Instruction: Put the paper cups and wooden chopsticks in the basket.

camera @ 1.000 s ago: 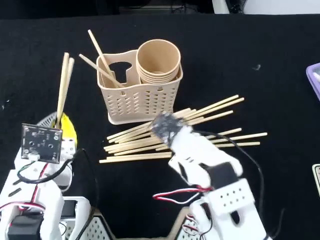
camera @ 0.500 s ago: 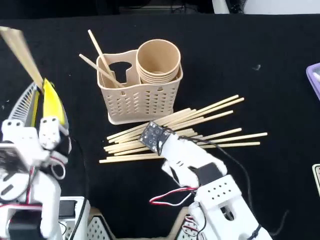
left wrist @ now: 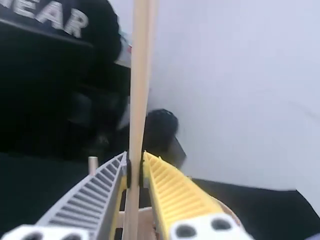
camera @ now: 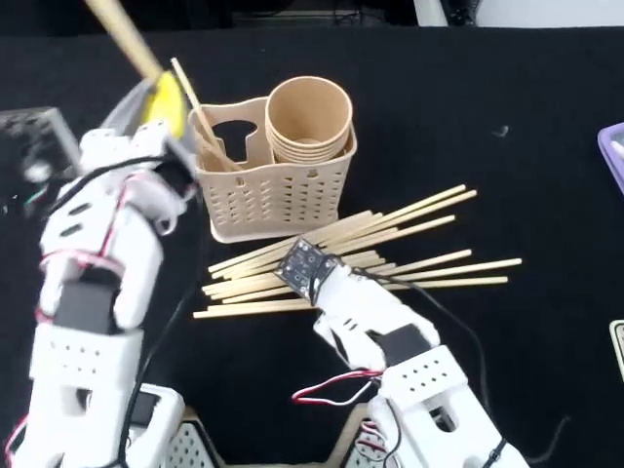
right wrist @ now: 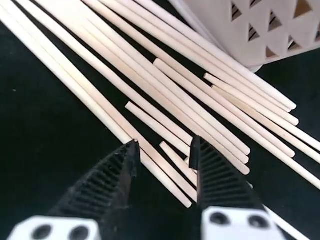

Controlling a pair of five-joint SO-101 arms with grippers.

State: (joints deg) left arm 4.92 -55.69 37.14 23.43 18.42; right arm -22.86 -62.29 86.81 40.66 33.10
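Observation:
A beige slotted basket point(camera: 276, 195) holds a stack of paper cups point(camera: 308, 115) and two leaning wooden chopsticks point(camera: 198, 105). My left gripper point(left wrist: 134, 167) is shut on a pair of chopsticks point(left wrist: 139, 90). In the high view it hovers just left of the basket point(camera: 161, 102), and the held chopsticks point(camera: 122, 27) point up and away. Several chopsticks point(camera: 390, 244) lie in a loose pile in front of the basket. My right gripper point(right wrist: 163, 150) is open low over the pile's chopsticks point(right wrist: 175, 95), with a few stick ends between its fingers. The basket's wall point(right wrist: 250, 25) is just beyond.
The right arm's wrist point(camera: 310, 265) covers the middle part of the pile. A purple object point(camera: 612, 151) sits at the table's right edge. The black table point(camera: 507, 107) is bare to the basket's right.
My left arm has swung up from the near left toward the basket, carrying the chopsticks. My right gripper has shifted a little left over the pile.

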